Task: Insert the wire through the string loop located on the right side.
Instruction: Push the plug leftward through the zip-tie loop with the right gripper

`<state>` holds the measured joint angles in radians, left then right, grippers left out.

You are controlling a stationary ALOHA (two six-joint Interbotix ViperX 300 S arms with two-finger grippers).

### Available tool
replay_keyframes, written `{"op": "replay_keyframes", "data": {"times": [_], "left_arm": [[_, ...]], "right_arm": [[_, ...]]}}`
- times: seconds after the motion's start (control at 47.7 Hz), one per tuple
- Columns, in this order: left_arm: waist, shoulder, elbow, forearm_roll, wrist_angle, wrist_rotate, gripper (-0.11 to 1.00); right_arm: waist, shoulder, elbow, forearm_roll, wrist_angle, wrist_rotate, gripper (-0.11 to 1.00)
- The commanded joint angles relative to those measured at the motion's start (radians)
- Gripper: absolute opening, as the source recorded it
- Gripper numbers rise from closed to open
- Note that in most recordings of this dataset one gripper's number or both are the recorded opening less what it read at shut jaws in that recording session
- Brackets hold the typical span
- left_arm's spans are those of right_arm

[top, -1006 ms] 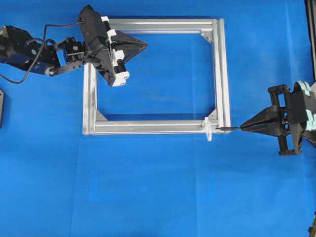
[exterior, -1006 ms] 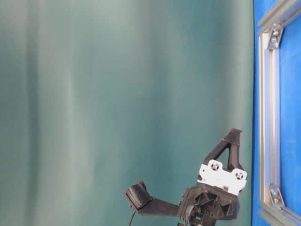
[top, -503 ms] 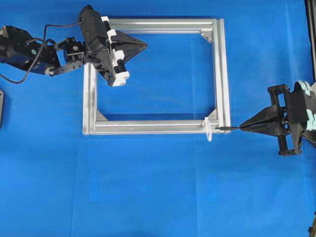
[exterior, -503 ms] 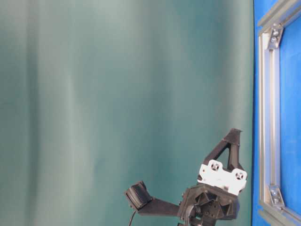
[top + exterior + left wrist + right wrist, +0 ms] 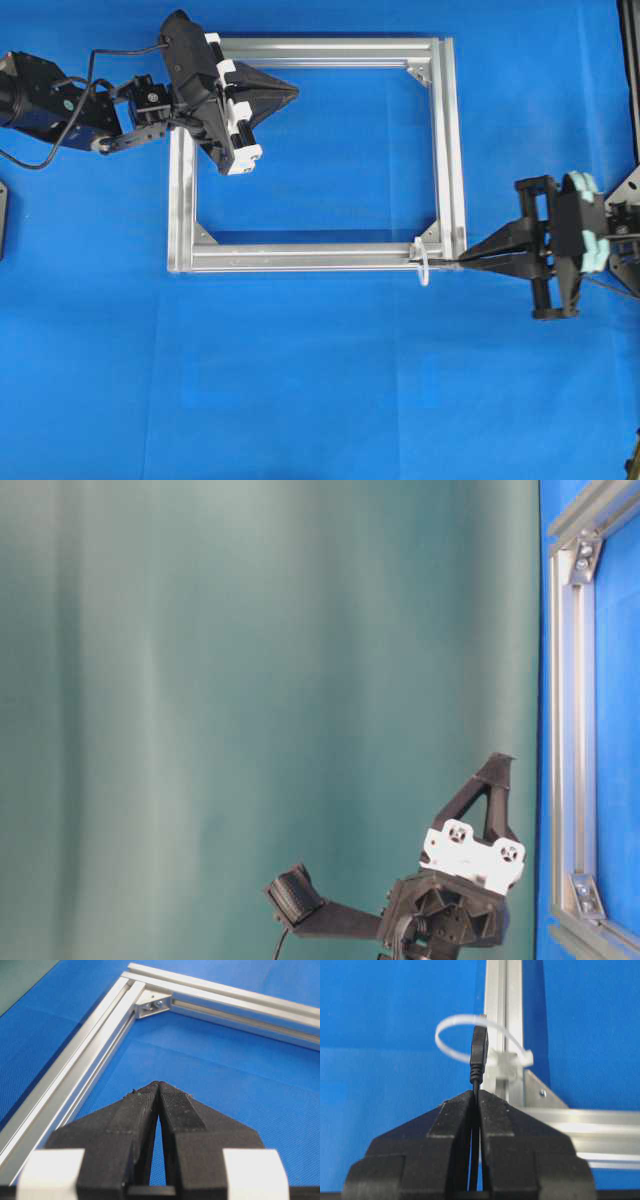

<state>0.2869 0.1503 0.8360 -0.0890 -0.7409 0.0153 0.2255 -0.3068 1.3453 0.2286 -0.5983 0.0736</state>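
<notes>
The wire (image 5: pixel 478 1055) is thin and black, and its dark plug tip sticks out ahead of my right gripper (image 5: pixel 477 1092), which is shut on it. In the right wrist view the plug tip reaches the white string loop (image 5: pixel 451 1025) and sticks out through its opening. In the overhead view the loop (image 5: pixel 423 262) sits at the near right corner of the aluminium frame (image 5: pixel 320 255), and my right gripper (image 5: pixel 464 260) is just right of it. My left gripper (image 5: pixel 292 93) hovers shut and empty over the frame's far left corner; its fingertips (image 5: pixel 165 1090) touch.
The rectangular silver frame lies on a blue cloth, with triangular corner brackets (image 5: pixel 152 1005) (image 5: pixel 540 1091) inside its corners. A black arm cable (image 5: pixel 95 65) runs along the left arm. A green curtain (image 5: pixel 270 680) fills the table-level view.
My right gripper has moved left with the wire, bringing the plug tip from a short way off through the string loop. The left arm has not moved.
</notes>
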Motion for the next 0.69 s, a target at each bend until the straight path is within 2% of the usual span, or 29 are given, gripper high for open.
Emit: {"op": "replay_keyframes", "data": {"times": [0.0, 0.251, 0.671], "left_arm": [[0.003, -0.034, -0.011, 0.003, -0.008, 0.002, 0.0], [0.003, -0.034, -0.011, 0.003, -0.009, 0.002, 0.0], [-0.005, -0.034, -0.008, 0.003, -0.017, 0.002, 0.0]], "right_arm": [[-0.003, 0.037, -0.041, 0.002, -0.029, 0.002, -0.03], [-0.003, 0.101, -0.097, 0.002, -0.044, 0.002, -0.03], [-0.005, 0.107, -0.098, 0.015, -0.06, 0.002, -0.03]]}}
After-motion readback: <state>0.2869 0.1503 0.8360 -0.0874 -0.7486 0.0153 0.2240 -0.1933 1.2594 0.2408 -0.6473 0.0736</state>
